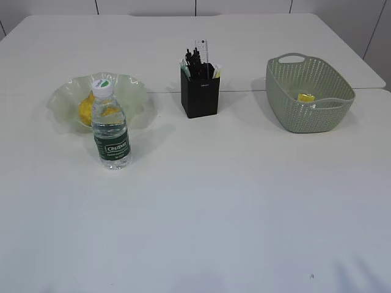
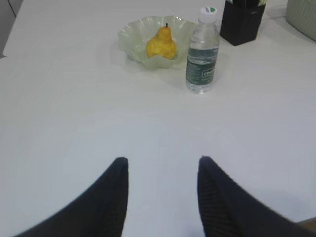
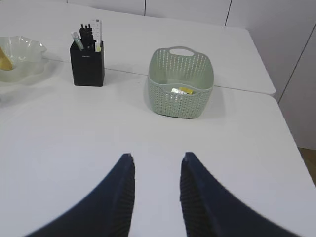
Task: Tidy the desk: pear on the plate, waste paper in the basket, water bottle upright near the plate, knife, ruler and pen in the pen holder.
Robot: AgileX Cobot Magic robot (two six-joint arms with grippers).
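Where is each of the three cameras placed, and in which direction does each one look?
Exterior view: chest height in front of the desk, slanting down at the plate, water bottle, pen holder and basket; no robot part shows.
Left wrist view: low, facing pear and bottle; open left gripper at the bottom.
Right wrist view: low, facing holder and basket; open right gripper at the bottom.
Both wrist views share the plate and pen holder.

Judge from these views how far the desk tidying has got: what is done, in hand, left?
Done: pear on the plate, water bottle upright beside it, waste paper in the basket, ruler in the pen holder. Both grippers hold nothing. Nothing visibly remains.
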